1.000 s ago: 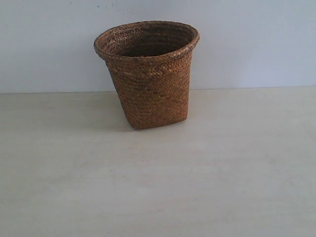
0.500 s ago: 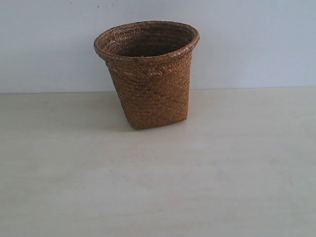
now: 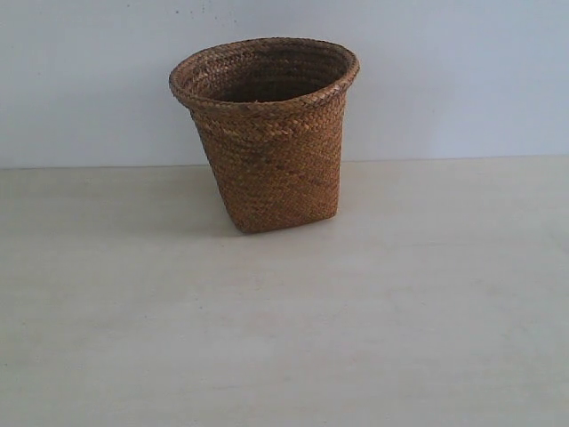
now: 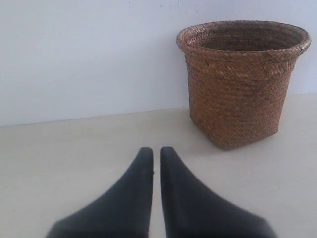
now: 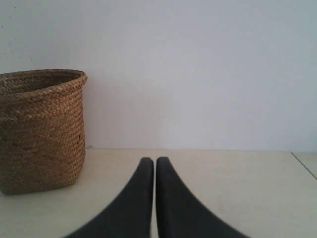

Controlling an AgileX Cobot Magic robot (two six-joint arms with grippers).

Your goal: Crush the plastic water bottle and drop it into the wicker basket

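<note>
Wicker basket (image 3: 276,169): we see it upright on the pale table (image 3: 400,311), close before the white wall (image 3: 462,80).
Left gripper (image 4: 156,152): jaws clenched almost together, grasping nothing, short of the basket and apart from it.
Right gripper (image 5: 155,162): likewise clenched and empty, off the basket's other flank.

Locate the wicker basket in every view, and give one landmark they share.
Exterior view: basket upper centre, on the table, before the wall.
Left wrist view: whole basket, beyond the left gripper, off to one side.
Right wrist view: basket cut by the frame edge, beyond the right gripper.
Shared landmark: the table-wall seam behind it.
</note>
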